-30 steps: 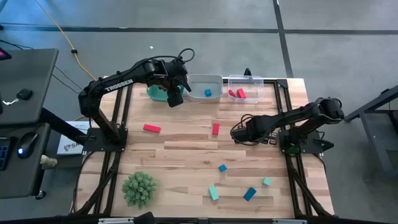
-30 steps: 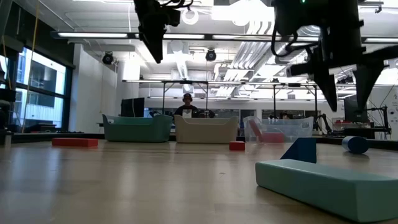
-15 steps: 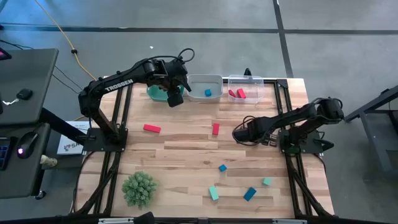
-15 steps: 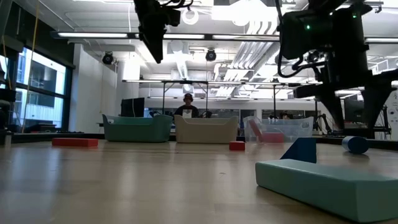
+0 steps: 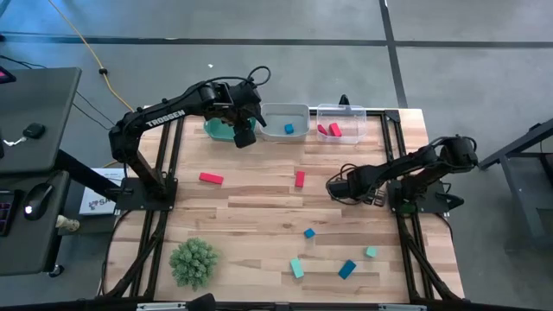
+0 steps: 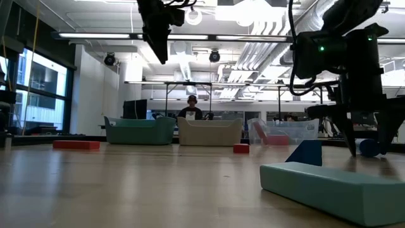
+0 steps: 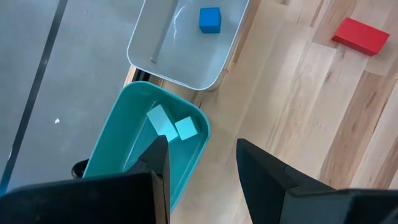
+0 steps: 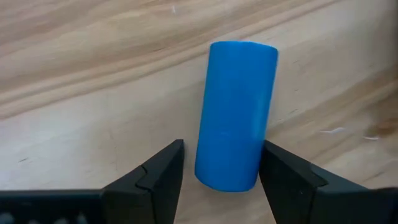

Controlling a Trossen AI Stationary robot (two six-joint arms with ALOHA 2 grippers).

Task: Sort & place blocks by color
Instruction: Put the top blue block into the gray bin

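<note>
Left gripper point(image 5: 244, 136) hangs above the teal bin point(image 5: 219, 130) at the bench's point(image 5: 259, 207) far edge, jaws parted and empty; that bin holds two light teal blocks point(image 7: 175, 127), the white bin point(image 5: 285, 121) beside it one blue cube point(image 5: 289, 129), the clear bin point(image 5: 340, 121) red pieces. Loose on the bench: red bar point(image 5: 211, 179), red block point(image 5: 299, 179), blue cube point(image 5: 309, 233), teal bar point(image 5: 296, 268), blue bar point(image 5: 347, 269), teal cube point(image 5: 371, 252), with a green spiky ball point(image 5: 193, 261) at the near left. Right gripper point(image 5: 333, 186) is low at the bench's right side, jaws spread wide either side of a blue cylinder point(image 8: 237, 115) lying on the wood, not gripping it.
</note>
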